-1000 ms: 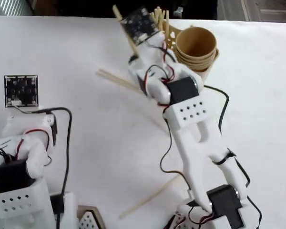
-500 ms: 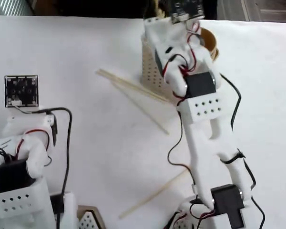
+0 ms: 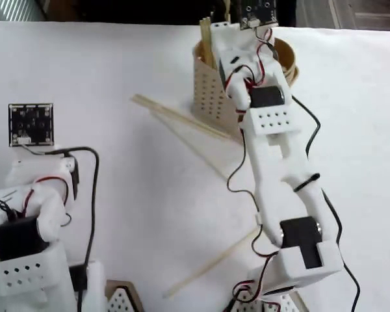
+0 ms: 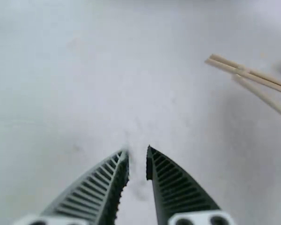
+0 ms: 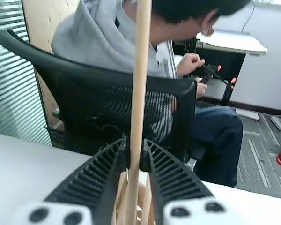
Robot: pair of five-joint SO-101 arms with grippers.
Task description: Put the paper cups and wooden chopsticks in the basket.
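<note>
The chopstick (image 5: 139, 89) stands nearly upright, pinched across its width by the right gripper (image 5: 135, 146), whose jaws are closed tight on it with a long stretch of wood rising above them. In the high view it pokes up at the far rim of the basket (image 3: 210, 97), so it looks ready to be let go into it. It is a light, stiff, smooth sliver of wood and will neither bend nor crush, but held at one narrow spot it can easily pivot or slide. A hold near the middle, square across the shaft, seems safest. Other sticks (image 5: 123, 199) show just below the jaws, apparently standing in the basket already, and the cups (image 3: 288, 57) sit stacked on its far side, partly hidden by the arm. Four chopsticks are not yet collected: three lying at a slant just beside the basket, and a single one (image 3: 208, 266) well apart from it, near the arm's base. They lie flat on the table (image 3: 104, 65), so lifting them likely means catching thin wood off a bare surface — a fiddly pick. The left gripper (image 4: 136, 157) hangs low over the table with only a narrow gap between its jaws and nothing in them, the three sticks' ends off to one side.
</note>
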